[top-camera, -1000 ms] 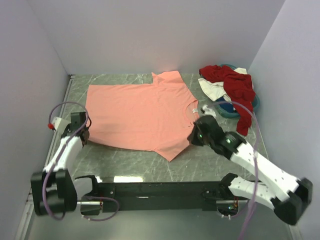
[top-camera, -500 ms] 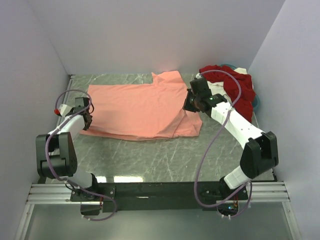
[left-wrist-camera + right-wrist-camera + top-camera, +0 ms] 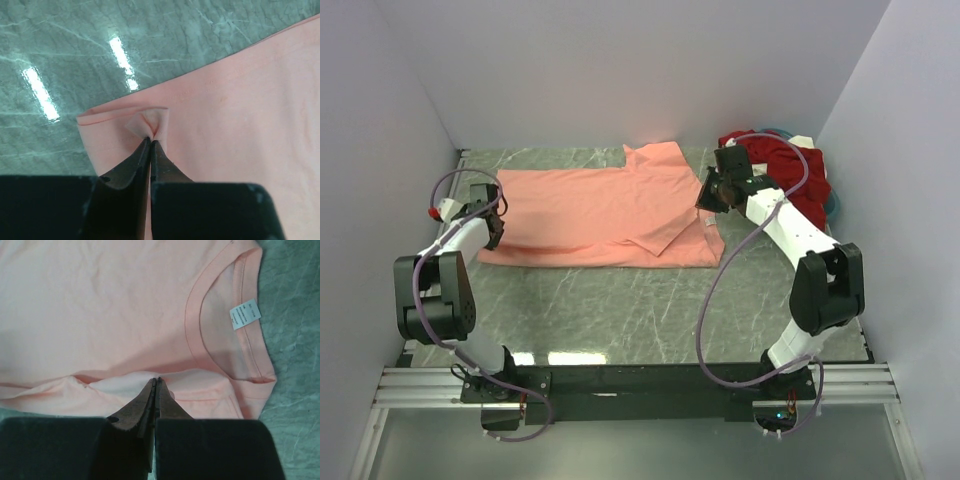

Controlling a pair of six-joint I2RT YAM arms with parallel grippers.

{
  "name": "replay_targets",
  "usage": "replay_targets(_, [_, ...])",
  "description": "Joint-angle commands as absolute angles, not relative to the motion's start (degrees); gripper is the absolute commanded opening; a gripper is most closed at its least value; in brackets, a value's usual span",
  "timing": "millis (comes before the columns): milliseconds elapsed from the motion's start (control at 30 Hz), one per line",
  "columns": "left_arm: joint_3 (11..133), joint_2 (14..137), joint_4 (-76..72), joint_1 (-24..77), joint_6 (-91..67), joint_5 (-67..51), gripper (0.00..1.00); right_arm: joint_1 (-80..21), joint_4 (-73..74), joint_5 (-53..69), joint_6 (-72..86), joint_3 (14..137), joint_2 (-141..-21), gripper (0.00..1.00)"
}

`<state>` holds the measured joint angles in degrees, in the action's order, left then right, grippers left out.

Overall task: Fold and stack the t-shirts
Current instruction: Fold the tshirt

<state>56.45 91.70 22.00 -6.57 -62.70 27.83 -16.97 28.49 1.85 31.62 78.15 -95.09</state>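
Pink shirt [image 3: 590,215] lies flat on the far-centre desk [image 3: 640,310]. Its near part is doubled over toward the far side, so it reads as a band running left-right. Left end effector [image 3: 151,142] is closed, pinching a small tuck of pink fabric at the shirt's left near corner. Right end effector [image 3: 156,382] is closed too, tips clamped on the folded-over layer just near of the collar. Label [image 3: 245,314] is visible inside the neckline. Red shirt [image 3: 795,170] is heaped at far right, just beside the right wrist, with a bit of white shirt [image 3: 804,141] on its far side. A sliver at the heap's right edge is the teal basket holding the clothes.
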Motion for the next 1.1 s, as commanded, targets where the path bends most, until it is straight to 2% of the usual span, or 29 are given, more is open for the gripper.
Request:
replay_targets(0, [59.1,92.4,23.2,-6.9,-63.5,28.3,0.09,-16.3,26.5,2.9,30.8,81.8,-96.1,0.00])
replay_targets(933, [64.2,97.6,23.7,-9.3,-61.4,24.7,0.11,-12.7,25.2,4.5,31.0,86.5,-100.1,0.00])
replay_targets(1033, [66.4,98.9,23.7,-9.6,-60.2,23.4,0.16,-12.5,25.1,4.7,30.9,87.4,-101.8,0.00])
replay_targets(1067, [66.6,99.1,23.6,-9.7,-60.1,22.7,0.21,-12.4,25.3,4.8,30.8,87.8,-102.3,0.00])
